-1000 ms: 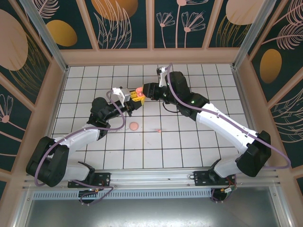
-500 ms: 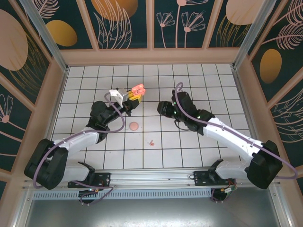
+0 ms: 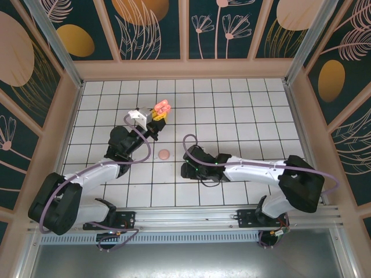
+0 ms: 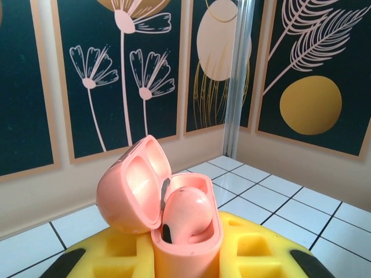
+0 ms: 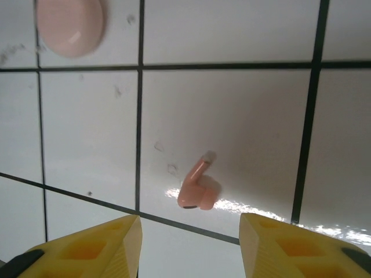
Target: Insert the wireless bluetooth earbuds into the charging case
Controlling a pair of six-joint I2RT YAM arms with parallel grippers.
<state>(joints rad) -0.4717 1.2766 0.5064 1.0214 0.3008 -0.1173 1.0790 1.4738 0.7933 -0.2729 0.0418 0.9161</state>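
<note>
Tiled table (image 3: 232,110): right tool (image 5: 190,227) gapes above earbud (image 5: 194,191); left tool (image 3: 156,119) clamps raised open case (image 4: 174,214).

Right end effector (image 5: 188,229), formerly at the charging case (image 3: 163,108), now low over the loose coral earbud (image 5: 194,188).

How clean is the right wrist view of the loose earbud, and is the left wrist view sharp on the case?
Right wrist view: earbud reasonably in focus, soft shadow, a glare streak on the tile beside it. Left wrist view: charging case sharp and evenly lit.
</note>
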